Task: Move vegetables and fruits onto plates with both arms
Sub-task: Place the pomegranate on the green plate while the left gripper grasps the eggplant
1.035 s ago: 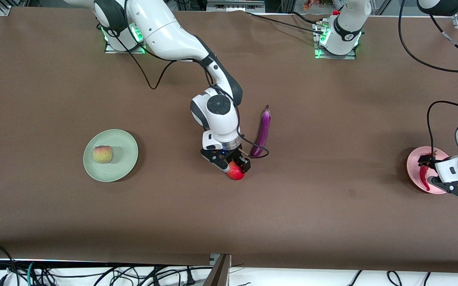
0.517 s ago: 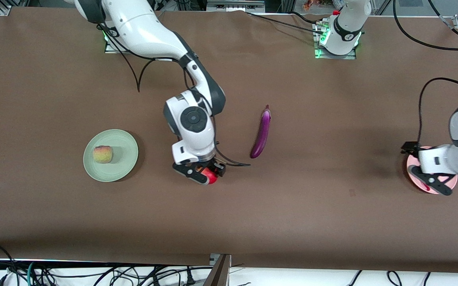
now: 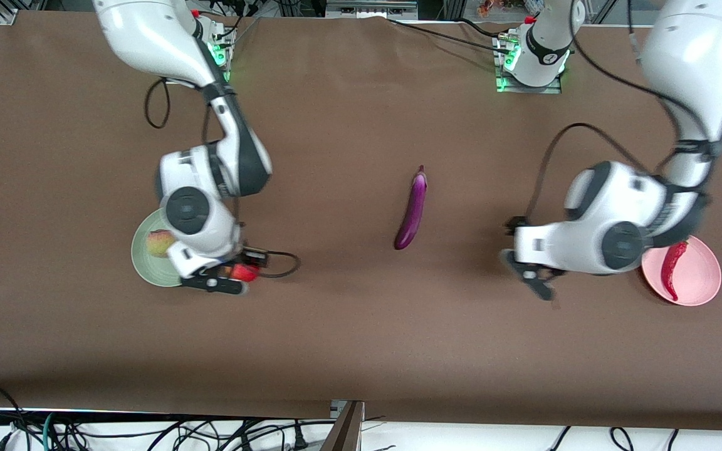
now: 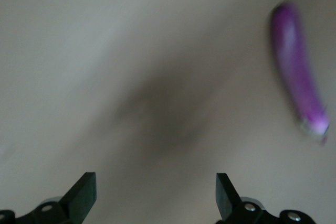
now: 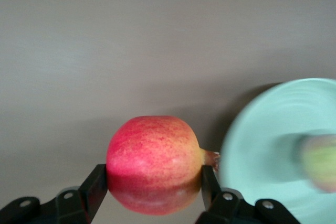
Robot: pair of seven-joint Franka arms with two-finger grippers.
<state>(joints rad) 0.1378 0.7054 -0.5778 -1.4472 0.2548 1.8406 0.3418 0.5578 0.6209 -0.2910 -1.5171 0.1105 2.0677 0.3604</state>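
My right gripper (image 3: pixel 235 272) is shut on the red fruit (image 3: pixel 246 272) and holds it well above the table beside the pale green plate (image 3: pixel 148 266). In the right wrist view the red fruit (image 5: pixel 155 163) sits between the fingers (image 5: pixel 97 184), next to the green plate (image 5: pixel 262 145). The yellow-green fruit (image 3: pixel 159 243) lies on that plate. My left gripper (image 3: pixel 533 279) is open and empty over bare table between the purple eggplant (image 3: pixel 412 210) and the pink plate (image 3: pixel 699 279). The red chili (image 3: pixel 673 263) lies on the pink plate. The eggplant (image 4: pixel 296 85) also shows in the left wrist view.
The brown table (image 3: pixel 361 338) has its front edge with loose cables (image 3: pixel 148 432) low in the front view. The arm bases (image 3: pixel 530 62) stand along the back edge.
My right gripper has carried the red fruit from beside the eggplant toward the green plate. My left gripper has left the pink plate, with the chili on it, and moved toward the eggplant.
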